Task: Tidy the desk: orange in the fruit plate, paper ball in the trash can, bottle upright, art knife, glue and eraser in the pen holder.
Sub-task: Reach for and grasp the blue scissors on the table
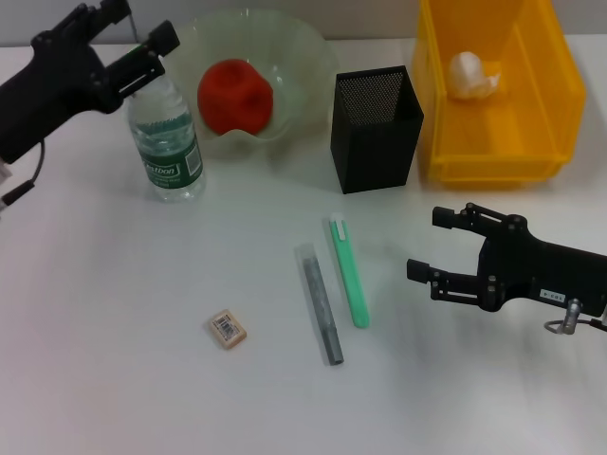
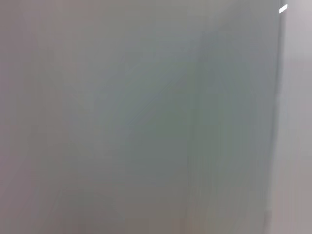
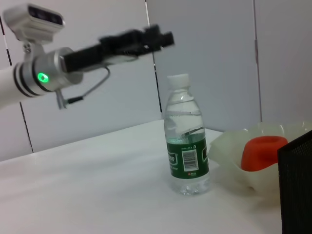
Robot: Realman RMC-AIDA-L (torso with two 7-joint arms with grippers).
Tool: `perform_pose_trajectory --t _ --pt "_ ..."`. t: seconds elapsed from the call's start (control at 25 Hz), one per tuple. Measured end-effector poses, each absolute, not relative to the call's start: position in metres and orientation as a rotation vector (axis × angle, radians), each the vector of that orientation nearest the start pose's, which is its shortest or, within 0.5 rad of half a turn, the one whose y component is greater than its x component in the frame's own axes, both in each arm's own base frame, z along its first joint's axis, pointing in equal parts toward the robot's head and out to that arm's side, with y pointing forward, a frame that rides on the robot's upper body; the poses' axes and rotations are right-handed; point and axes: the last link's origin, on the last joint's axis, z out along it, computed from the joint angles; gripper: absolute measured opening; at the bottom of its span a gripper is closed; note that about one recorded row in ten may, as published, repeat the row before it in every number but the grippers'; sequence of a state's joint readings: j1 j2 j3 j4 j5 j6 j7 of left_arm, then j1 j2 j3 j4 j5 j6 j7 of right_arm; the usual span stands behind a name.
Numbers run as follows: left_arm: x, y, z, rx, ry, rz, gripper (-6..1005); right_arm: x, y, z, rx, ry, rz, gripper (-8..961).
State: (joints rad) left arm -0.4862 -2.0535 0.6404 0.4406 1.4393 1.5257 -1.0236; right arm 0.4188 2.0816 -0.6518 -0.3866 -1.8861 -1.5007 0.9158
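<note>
The bottle [image 1: 169, 142] stands upright at the back left, also seen as the bottle [image 3: 186, 146] in the right wrist view. My left gripper [image 1: 147, 24] hovers open just above its cap, not touching it. The orange [image 1: 235, 95] lies in the fruit plate [image 1: 303, 52]. The paper ball [image 1: 471, 76] sits in the yellow trash can [image 1: 555, 118]. The black pen holder [image 1: 375, 128] stands between them. On the table lie the green art knife [image 1: 349, 273], the grey glue [image 1: 320, 303] and the eraser [image 1: 228, 328]. My right gripper [image 1: 427, 245] is open, right of the knife.
The knife and glue lie side by side, in front of the pen holder. The eraser is alone toward the front left. The left wrist view shows only a blank grey surface.
</note>
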Motion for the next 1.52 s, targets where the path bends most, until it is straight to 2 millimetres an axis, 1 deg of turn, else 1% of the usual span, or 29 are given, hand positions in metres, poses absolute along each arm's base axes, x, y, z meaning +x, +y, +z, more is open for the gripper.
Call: perform_pose_trajectory --t 0.04,0.08,0.2,0.24,0.28,0.32,0.4,0.52,0.64,0.72,0.84,0.96,1.0,1.16,1.4,1.44,1.52 --pt "-0.262 0.337 0.040 -2.211 -0.414 -1.180 799 0.303 0.281 -0.036 -2.595 0.467 0.777 834" --pt "-0.262 0.337 0.040 -2.211 -0.414 -1.180 799 0.303 0.281 -0.036 -2.595 0.467 0.777 834" --pt "-0.261 0.323 0.045 -2.305 -0.410 -1.225 799 0.303 0.281 -0.036 -2.594 0.467 0.779 834" --pt "-0.260 0.314 0.045 -2.375 -0.414 -1.246 799 0.303 0.281 -0.036 -2.594 0.467 0.779 834" --pt "-0.260 0.314 0.045 -2.375 -0.414 -1.246 799 0.303 0.281 -0.035 -2.594 0.467 0.780 834" --pt "-0.260 0.309 0.045 -2.415 -0.412 -1.248 798 0.303 0.281 -0.035 -2.594 0.467 0.780 834" --pt "-0.260 0.298 0.041 -2.508 -0.398 -1.247 798 0.303 0.281 -0.036 -2.594 0.467 0.780 834" --pt "-0.261 0.287 0.035 -2.610 -0.378 -1.217 798 0.302 0.282 -0.036 -2.596 0.468 0.784 834" --pt "-0.266 0.276 0.026 -2.721 -0.385 -1.138 798 0.301 0.283 -0.035 -2.599 0.469 0.785 835" --pt "-0.270 0.272 0.020 -2.758 -0.407 -1.101 798 0.301 0.283 -0.035 -2.599 0.469 0.785 835" --pt "-0.275 0.267 0.015 -2.776 -0.427 -1.062 798 0.301 0.283 -0.035 -2.599 0.469 0.785 835" --pt "-0.289 0.257 0.005 -2.777 -0.427 -0.965 798 0.301 0.283 -0.036 -2.600 0.469 0.787 835" --pt "-0.289 0.257 0.005 -2.777 -0.427 -0.965 798 0.301 0.283 -0.036 -2.600 0.469 0.787 835" --pt "-0.301 0.249 -0.005 -2.770 -0.423 -0.895 798 0.301 0.283 -0.036 -2.599 0.472 0.788 834" --pt "-0.309 0.245 -0.013 -2.752 -0.422 -0.863 798 0.301 0.283 -0.036 -2.596 0.474 0.786 834" --pt "-0.313 0.243 -0.018 -2.743 -0.419 -0.844 798 0.301 0.283 -0.036 -2.596 0.474 0.785 834" --pt "-0.313 0.243 -0.018 -2.743 -0.419 -0.844 798 0.301 0.284 -0.036 -2.596 0.474 0.784 834"
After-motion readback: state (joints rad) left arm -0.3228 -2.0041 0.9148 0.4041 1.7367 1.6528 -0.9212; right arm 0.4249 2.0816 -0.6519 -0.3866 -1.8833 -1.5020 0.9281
